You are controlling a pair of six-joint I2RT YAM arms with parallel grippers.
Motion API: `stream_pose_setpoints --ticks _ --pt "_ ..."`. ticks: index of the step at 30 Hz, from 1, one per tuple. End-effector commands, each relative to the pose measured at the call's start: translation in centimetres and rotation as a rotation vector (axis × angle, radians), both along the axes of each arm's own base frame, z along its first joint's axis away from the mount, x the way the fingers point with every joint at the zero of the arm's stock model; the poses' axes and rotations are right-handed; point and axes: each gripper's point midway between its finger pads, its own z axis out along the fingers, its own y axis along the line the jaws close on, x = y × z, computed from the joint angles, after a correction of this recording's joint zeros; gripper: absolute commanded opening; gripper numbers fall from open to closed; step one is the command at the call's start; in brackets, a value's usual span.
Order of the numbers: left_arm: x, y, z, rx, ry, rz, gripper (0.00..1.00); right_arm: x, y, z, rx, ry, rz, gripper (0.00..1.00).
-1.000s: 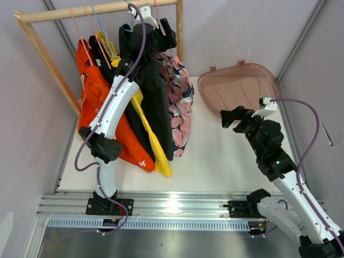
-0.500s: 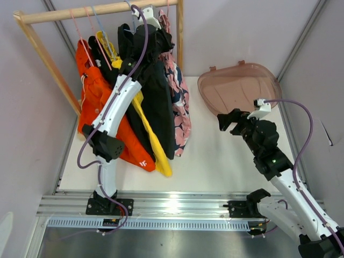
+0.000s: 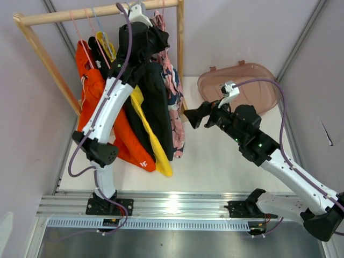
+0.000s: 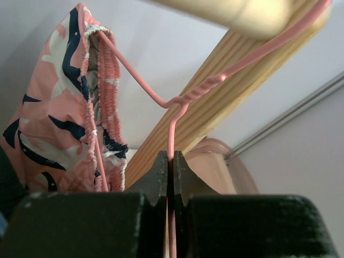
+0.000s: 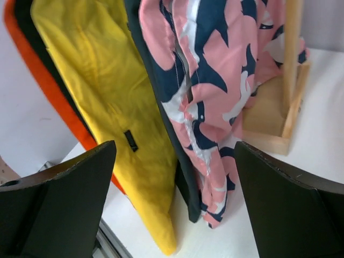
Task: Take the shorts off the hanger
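Left wrist view: we see our left gripper (image 4: pixel 167 161) clenched on the wire neck of the pink hanger (image 4: pixel 200 91), hooked over the wooden rail (image 4: pixel 236 11) near its right end. The floral shorts (image 4: pixel 54 123) hang from it. Our right gripper (image 5: pixel 172 166) gapes wide, facing those shorts without touching.

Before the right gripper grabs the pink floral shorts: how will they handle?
Probably floppy: the pink floral shorts hang in loose, uneven folds. Likely light, thin fabric with a gathered elastic waistband that may stretch when pulled. They should swing little, since the left gripper pinches their pink wire hanger.
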Motion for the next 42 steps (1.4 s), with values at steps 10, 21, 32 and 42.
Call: stream_pose_setpoints --ticks 10,21,32,42 --pt "-6.6 1.1 10.1 -0.168 -0.176 -0.087 0.00 -0.2 4.4 3.7 0.042 -0.100 0.013 0.99" --pt "-11.2 0.3 9.9 -0.200 -0.159 -0.138 0.00 3.0 7.1 3.8 0.022 -0.153 -0.044 0.99" --pt "-13.5 2.0 10.8 -0.192 -0.188 -0.117 0.00 0.6 8.3 2.2 0.048 -0.104 0.000 0.00" --pt "-11.8 4.9 14.4 -0.107 -0.296 0.040 0.00 -10.4 6.8 -1.5 0.013 -0.017 0.048 0.00"
